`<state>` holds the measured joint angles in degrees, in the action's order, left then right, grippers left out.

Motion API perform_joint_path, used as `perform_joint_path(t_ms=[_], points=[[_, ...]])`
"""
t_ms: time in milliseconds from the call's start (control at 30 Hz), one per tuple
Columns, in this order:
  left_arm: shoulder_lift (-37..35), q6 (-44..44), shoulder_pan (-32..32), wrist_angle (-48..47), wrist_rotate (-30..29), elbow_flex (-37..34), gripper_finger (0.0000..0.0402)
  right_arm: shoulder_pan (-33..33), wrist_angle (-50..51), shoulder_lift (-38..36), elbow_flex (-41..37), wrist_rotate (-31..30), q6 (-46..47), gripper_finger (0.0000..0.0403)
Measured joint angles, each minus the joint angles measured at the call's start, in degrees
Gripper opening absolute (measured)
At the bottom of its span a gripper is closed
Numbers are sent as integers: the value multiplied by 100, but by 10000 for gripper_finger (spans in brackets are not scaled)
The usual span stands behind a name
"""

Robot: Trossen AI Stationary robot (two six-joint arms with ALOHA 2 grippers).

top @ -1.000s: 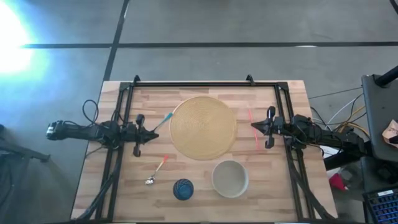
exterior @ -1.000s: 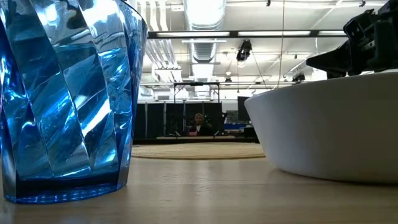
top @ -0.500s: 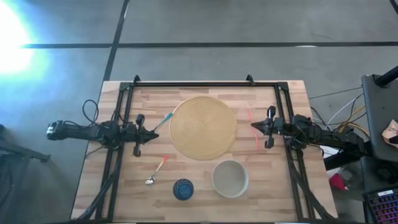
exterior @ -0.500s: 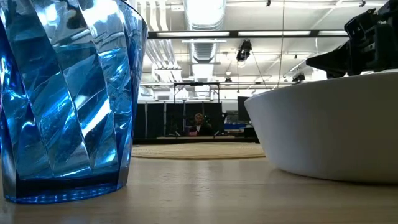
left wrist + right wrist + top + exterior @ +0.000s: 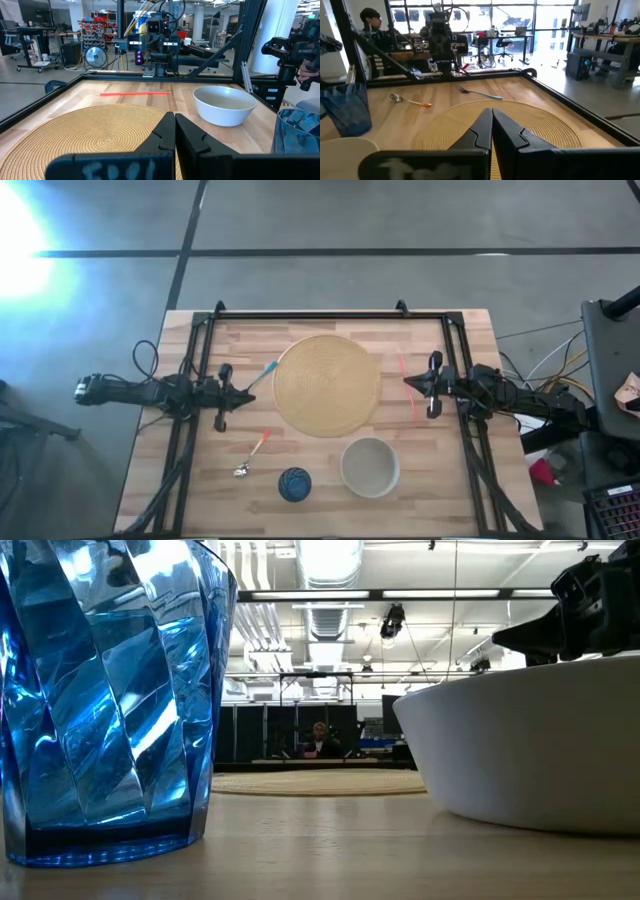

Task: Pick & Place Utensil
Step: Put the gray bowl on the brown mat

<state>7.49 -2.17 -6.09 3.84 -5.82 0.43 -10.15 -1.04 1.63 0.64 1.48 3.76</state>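
Observation:
Both grippers are shut and hover level above the table, touching nothing. My left gripper (image 5: pixel 246 391) (image 5: pixel 174 120) points at the left rim of the round woven placemat (image 5: pixel 327 384); my right gripper (image 5: pixel 407 383) (image 5: pixel 491 114) points at its right rim. A blue-handled fork (image 5: pixel 262 373) (image 5: pixel 476 92) lies flat just beyond my left gripper. An orange-handled spoon (image 5: pixel 252 453) (image 5: pixel 410 101) lies flat on the near side of it. A thin red utensil (image 5: pixel 409 392) (image 5: pixel 135 93) lies on the wood under my right gripper's tip.
A blue faceted cup (image 5: pixel 294 483) (image 5: pixel 110 690) and a white bowl (image 5: pixel 370 466) (image 5: pixel 530 750) stand near the table's near edge. A black frame (image 5: pixel 310 313) runs around the work area. A person (image 5: pixel 370 20) sits in the room beyond the table.

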Motion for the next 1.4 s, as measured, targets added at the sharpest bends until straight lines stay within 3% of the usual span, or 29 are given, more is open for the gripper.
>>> perform_joint_path(t_ms=[867,1200,1400], points=[[-2,-542,2,2,-177,-2,3,0,-98,2,0,0,333,14],[-2,-758,2,39,-177,0,3,0,-131,1,0,-9,545,98],[0,-702,2,549,-178,-2,3,0,-416,2,0,-9,654,154]])
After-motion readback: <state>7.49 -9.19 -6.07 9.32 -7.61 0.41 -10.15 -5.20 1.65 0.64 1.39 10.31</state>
